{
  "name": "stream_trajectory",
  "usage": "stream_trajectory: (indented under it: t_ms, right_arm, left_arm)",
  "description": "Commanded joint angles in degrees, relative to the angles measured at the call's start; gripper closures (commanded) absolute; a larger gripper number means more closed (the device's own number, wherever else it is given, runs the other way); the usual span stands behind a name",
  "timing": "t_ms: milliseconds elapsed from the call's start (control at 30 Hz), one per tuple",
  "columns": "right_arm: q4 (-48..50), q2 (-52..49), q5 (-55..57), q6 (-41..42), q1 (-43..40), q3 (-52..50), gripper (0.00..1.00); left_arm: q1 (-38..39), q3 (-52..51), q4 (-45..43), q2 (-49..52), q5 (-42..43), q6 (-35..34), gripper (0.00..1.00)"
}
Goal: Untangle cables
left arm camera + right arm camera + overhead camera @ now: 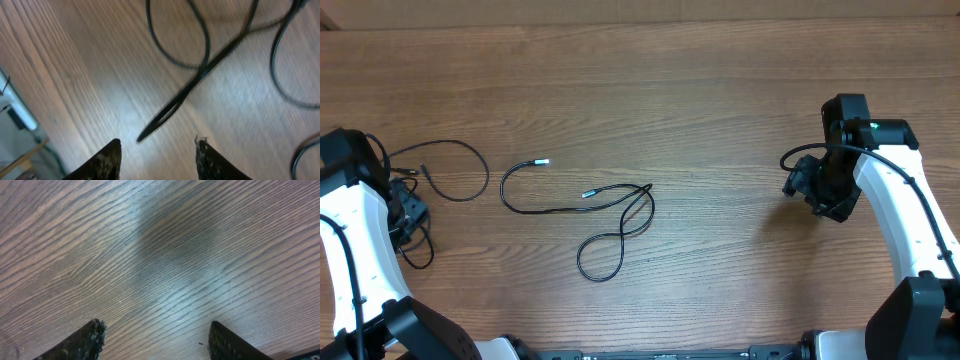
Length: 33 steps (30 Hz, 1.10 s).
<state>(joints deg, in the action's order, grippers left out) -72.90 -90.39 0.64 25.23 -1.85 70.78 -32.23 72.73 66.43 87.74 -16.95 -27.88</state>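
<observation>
Wide wood surface [700, 90], open room from centre to the 12 o'clock edge. Cables [620, 233] sprawl in loose loops toward 9 o'clock. Left fingers [107, 162] apart, empty, a cable end just ahead; right fingers [90, 340] apart over plain wood at 3 o'clock.

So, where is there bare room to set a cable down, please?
Bare wood between the looped cables and the right gripper, and along the table's far edge. Crowded on the left: another cable lies by the left arm.
</observation>
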Motion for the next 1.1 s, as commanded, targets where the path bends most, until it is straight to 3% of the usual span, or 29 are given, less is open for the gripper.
stream_trajectory:
  t_ms: [0, 167, 233, 267, 300, 367, 400, 567, 733, 867, 967, 1067]
  right_arm:
    - [0.2, 0.2, 0.5, 0.0, -0.1, -0.3, 0.35]
    - [0.2, 0.2, 0.5, 0.0, -0.1, -0.3, 0.35]
    - [0.2, 0.2, 0.5, 0.0, -0.1, -0.3, 0.35]
    - [0.2, 0.2, 0.5, 0.0, -0.1, -0.3, 0.35]
    - [0.2, 0.2, 0.5, 0.0, -0.1, -0.3, 0.35]
    - [0.1, 0.2, 0.5, 0.0, -0.1, -0.3, 0.35]
    - [0.1, 0.2, 0.5, 0.0, -0.1, -0.3, 0.35]
    - [0.1, 0.2, 0.5, 0.0, -0.1, -0.3, 0.35]
    - [-0.3, 0.2, 0.5, 0.0, -0.1, -0.3, 0.35]
    - [0.1, 0.2, 0.5, 0.0, -0.1, -0.3, 0.35]
    - [0.4, 0.2, 0.5, 0.1, -0.1, -0.3, 0.35]
    - [0.3, 0.2, 0.5, 0.0, -0.1, -0.3, 0.35]
  left_arm:
    - [0.0, 0.1, -2.4, -0.9, -3.0, -2.0, 0.50]
    - [0.0, -5.0, -7.2, 0.4, -2.9, -2.0, 0.48]
    - [0.0, -7.5, -10.0, 0.9, -2.5, -1.9, 0.52]
    - [0.0, -7.7, -10.7, 1.1, -1.5, -1.9, 0.57]
    - [0.0, -7.6, -11.5, 1.1, -0.5, -1.9, 0.74]
    - [0.0, -7.6, -12.0, 1.1, 0.3, -1.7, 0.94]
    - [0.0, -7.6, -12.9, 1.1, 1.5, -1.7, 0.96]
    - [0.0, -2.6, -21.9, 0.8, 16.4, 3.5, 0.96]
    - [0.0, 13.7, -29.2, 0.6, 17.2, 3.5, 0.96]
    - [0.0, 21.0, -31.4, 0.6, 16.5, 3.5, 0.95]
    - [0.0, 20.9, -27.6, 1.0, 16.5, 3.5, 0.37]
    - [0.0, 20.6, -17.6, 3.0, 16.5, 3.5, 0.18]
